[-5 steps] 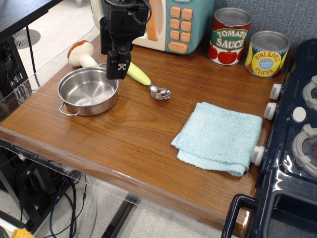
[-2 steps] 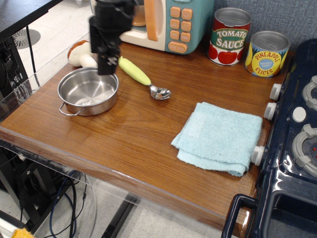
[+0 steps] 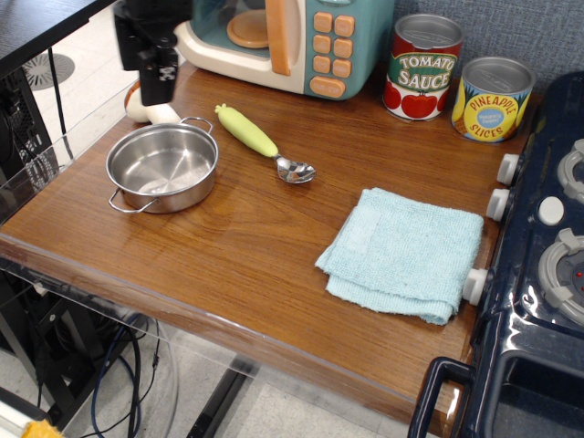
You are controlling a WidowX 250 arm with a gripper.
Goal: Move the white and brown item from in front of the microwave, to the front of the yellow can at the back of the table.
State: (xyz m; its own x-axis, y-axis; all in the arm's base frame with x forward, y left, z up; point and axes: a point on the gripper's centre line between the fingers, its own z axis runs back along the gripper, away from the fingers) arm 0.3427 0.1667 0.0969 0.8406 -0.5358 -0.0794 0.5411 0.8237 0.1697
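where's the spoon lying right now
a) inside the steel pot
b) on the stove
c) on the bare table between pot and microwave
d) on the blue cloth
c: the spoon lies on the wood table, right of the pot, in front of the microwave.

Pan: I see a round shiny steel pan with two loop handles (image 3: 162, 168), just below and slightly right of the gripper (image 3: 157, 84) in my view.
Spoon: a metal spoon with a yellow-green handle (image 3: 265, 145) lies right of the gripper, handle end nearest it, bowl pointing away.
Cloth: a folded light-blue terry cloth (image 3: 402, 252) sits far right and lower, well apart.
Can: a red "Tomato Sauce" tin with silver lid (image 3: 422, 67) stands far right, about level.
Stove: a dark blue toy stove with white knobs (image 3: 538, 274) is farthest right.
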